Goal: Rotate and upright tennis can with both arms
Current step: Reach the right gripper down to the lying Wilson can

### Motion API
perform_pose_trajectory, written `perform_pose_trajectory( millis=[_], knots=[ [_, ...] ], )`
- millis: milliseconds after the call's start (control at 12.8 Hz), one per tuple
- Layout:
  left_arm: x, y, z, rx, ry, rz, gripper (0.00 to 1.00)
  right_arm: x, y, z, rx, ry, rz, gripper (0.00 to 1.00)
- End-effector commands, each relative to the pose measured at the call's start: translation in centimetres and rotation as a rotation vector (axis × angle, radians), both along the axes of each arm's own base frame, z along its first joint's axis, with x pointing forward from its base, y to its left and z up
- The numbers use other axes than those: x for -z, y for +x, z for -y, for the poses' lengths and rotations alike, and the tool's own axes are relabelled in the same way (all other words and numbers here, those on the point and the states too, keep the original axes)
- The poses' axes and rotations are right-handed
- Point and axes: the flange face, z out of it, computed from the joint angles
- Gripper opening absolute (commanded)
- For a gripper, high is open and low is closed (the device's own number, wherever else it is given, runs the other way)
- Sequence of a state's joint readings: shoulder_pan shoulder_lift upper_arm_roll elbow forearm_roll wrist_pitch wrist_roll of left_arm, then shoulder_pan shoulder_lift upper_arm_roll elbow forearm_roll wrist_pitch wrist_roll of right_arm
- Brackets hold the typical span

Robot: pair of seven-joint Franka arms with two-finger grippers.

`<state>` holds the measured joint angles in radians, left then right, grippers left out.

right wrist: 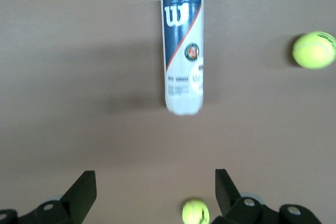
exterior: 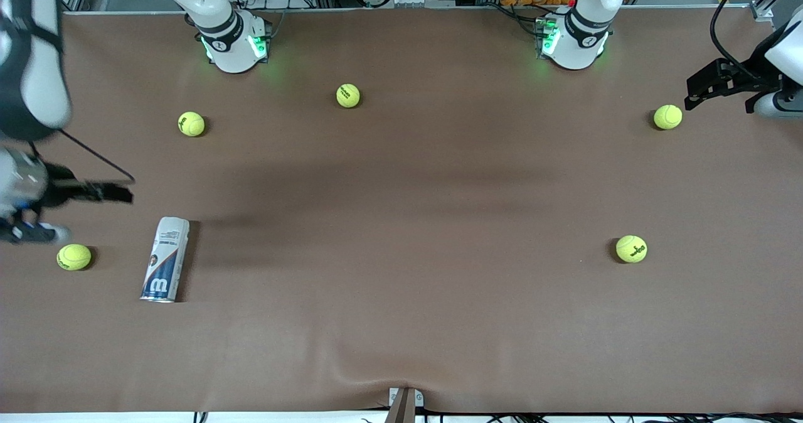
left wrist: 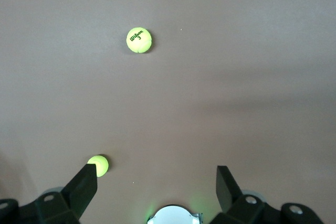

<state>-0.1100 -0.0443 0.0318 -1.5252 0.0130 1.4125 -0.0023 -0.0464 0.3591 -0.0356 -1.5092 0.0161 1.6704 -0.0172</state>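
Tennis can (exterior: 165,259) is seen lying flat on table (exterior: 401,322); right gripper (right wrist: 156,190) and left gripper (left wrist: 157,184) are held open, empty

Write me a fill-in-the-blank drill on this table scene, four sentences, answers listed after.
1. The tennis can lies on its ____ on the table.
2. The number of tennis balls on the table is ____.
3. The right gripper is open and holds ____.
4. The left gripper, by a ball at its arm's end, has its jaws ____.

Missing words: side; five; nothing; open
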Motion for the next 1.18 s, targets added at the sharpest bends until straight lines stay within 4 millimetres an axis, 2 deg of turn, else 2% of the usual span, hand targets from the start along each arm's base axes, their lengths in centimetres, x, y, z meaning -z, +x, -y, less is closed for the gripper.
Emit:
perform_pose_trajectory(
  millis=[0,235,549,705,940,1097],
  knots=[
    [-0.2,0.0,-0.1,0.008,-0.013,0.006,1.0,7.2,2.4,-0.3,-0.029,-0.014,-0.055,1.0],
    [-0.3,0.0,0.1,0.003,-0.012,0.009,1.0,14.5,4.1,0.9,-0.047,-0.009,-0.064,1.0],
    [-0.5,-0.1,0.7,0.009,-0.012,0.011,1.0,20.4,4.9,2.4,-0.144,0.007,-0.054,1.0],
    [-0.6,-0.1,0.4,0.006,-0.012,0.012,1.0,22.4,5.0,4.0,-0.161,0.014,-0.037,1.0],
    [-0.3,-0.1,0.4,0.006,-0.012,0.005,1.0,24.4,5.1,4.3,-0.154,0.019,-0.026,1.0],
    [-0.2,-0.2,0.1,0.003,-0.011,-0.006,1.0,24.8,5.1,4.1,-0.155,0.02,-0.021,1.0]
  ],
)
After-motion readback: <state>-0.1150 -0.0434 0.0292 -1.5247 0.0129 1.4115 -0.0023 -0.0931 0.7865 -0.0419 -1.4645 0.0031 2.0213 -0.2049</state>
